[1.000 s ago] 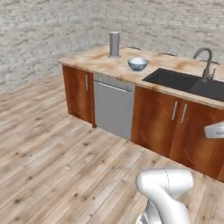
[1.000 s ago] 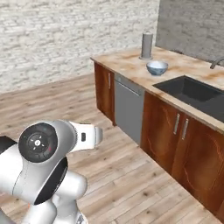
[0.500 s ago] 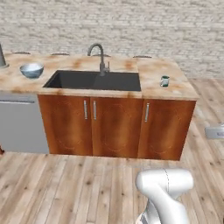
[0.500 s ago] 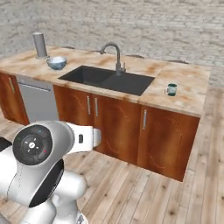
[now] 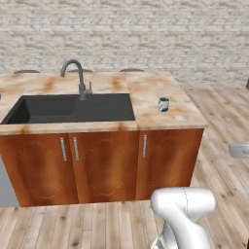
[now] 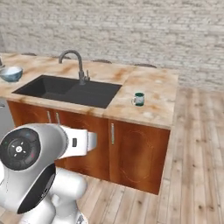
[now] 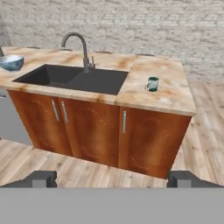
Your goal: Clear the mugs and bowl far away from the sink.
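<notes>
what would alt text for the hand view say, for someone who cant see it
A black sink with a gooseneck faucet sits in a marble-look counter over wooden cabinets. A small mug stands on the counter right of the sink, and a blue-white bowl sits at the far left edge. The open pincer shows at the bottom.

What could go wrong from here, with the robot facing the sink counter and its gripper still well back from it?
1. The mug stands alone on the counter right of the sink, with bare edges near it; a clumsy approach might push it off.
2. The faucet rises between mug and bowl, so an arm sweep across could hit it.
3. The open gripper is far back, so the base must close in without striking the cabinets.
</notes>
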Controlling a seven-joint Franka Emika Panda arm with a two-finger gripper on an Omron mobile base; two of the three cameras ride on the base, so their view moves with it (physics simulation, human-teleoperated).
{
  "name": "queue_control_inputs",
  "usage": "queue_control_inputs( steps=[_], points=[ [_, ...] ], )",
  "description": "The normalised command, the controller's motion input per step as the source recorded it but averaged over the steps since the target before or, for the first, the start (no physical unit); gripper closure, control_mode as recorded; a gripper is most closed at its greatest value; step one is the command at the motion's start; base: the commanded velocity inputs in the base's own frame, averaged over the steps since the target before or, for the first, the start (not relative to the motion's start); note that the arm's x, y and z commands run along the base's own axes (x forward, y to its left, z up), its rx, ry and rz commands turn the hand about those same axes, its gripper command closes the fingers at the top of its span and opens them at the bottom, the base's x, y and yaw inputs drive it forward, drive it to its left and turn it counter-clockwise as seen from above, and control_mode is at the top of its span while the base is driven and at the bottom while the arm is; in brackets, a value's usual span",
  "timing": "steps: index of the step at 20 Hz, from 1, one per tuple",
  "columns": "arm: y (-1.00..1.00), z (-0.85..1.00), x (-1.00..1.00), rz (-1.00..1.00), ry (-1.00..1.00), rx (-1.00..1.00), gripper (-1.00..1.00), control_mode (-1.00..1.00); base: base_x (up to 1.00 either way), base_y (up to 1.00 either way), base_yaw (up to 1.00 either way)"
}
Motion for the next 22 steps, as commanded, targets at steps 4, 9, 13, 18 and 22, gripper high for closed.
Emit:
queue_control_inputs(
  steps=[4,9,13,18,22],
  points=[
    [0.00,0.00,0.00,0.00,0.00,0.00,-1.00,1.00,1.00,0.23,-0.27],
    [0.00,0.00,0.00,0.00,0.00,0.00,-1.00,1.00,1.00,0.58,-0.55],
    [0.00,0.00,0.00,0.00,0.00,0.00,-1.00,1.00,1.00,0.93,-0.62],
    [0.00,0.00,0.00,0.00,0.00,0.00,-1.00,1.00,0.99,0.96,-0.58],
    [0.00,0.00,0.00,0.00,0.00,0.00,-1.00,1.00,1.00,0.80,-0.29]
  ],
)
